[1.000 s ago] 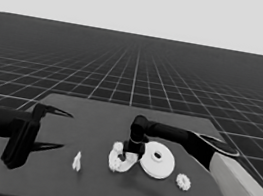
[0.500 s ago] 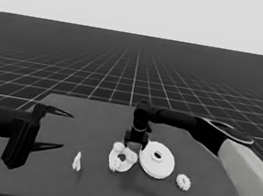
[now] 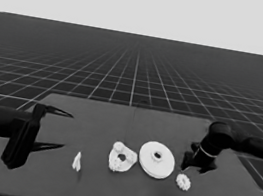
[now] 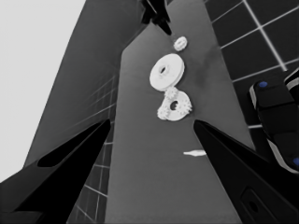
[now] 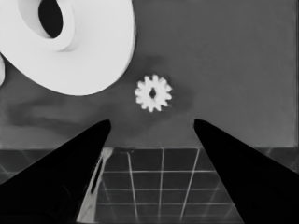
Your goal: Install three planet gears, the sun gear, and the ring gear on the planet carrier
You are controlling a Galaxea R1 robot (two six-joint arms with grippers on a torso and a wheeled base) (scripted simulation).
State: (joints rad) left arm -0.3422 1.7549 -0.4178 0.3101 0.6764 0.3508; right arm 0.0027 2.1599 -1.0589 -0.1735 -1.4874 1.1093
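From my remote console, the right gripper (image 3: 192,165) hangs over the table's right side, fingers spread wide and holding nothing, with a loose sun gear (image 3: 183,181) lying flat just beside it, at about six o'clock from the fingertips in the head view. In the right wrist view that gear (image 5: 153,93) sits ahead of the gap between the two fingers, clear of both, so I judge this arm by far the nearer one for picking it up. The larger round part (image 3: 156,159) lies at about nine o'clock from the gripper, near it, apart from the gear. Beyond it, farther toward nine o'clock, rests the smaller round part (image 3: 122,158) with small gears seated on it (how many, I cannot tell). The left gripper (image 3: 53,128) waits at the table's left end, fingers wide, and a thin white piece (image 3: 77,161) lies near it, unheld.
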